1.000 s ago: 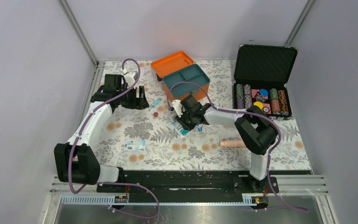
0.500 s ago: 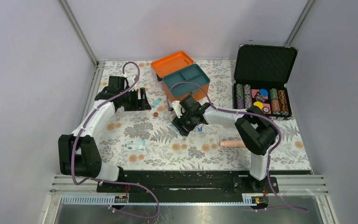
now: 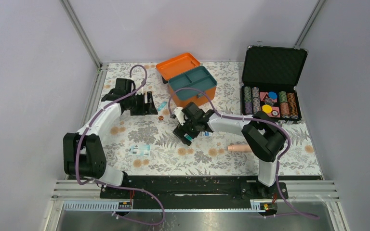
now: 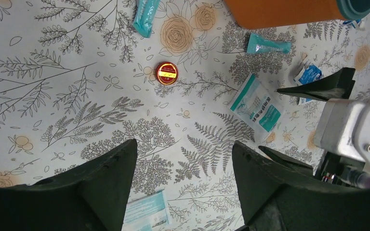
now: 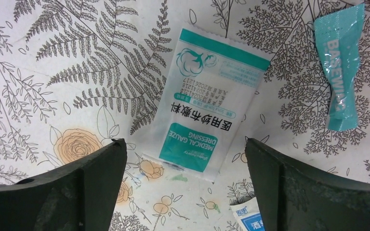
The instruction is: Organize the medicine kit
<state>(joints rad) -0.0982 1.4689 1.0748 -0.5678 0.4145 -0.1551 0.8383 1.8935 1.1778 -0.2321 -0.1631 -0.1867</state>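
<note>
A: What has moved in the last second?
B: The right gripper (image 5: pixel 183 149) went a little toward the front of the bench, and its jaws spread wide. It grips nothing.
A: What is under it?
B: A flat white-and-teal gauze packet (image 5: pixel 207 110) lies on the floral-patterned bench (image 5: pixel 38 62), between the fingers.
A: Where is the kit?
B: The bright orange plastic medicine box (image 3: pixel 206 93) with its teal insert tray (image 3: pixel 192 82) stands just beyond the right gripper, with the lid open.
A: And the other arm?
B: The left gripper (image 4: pixel 184 147) hangs wide open and empty. A small round red tin (image 4: pixel 166 73) lies ahead of it.
</note>
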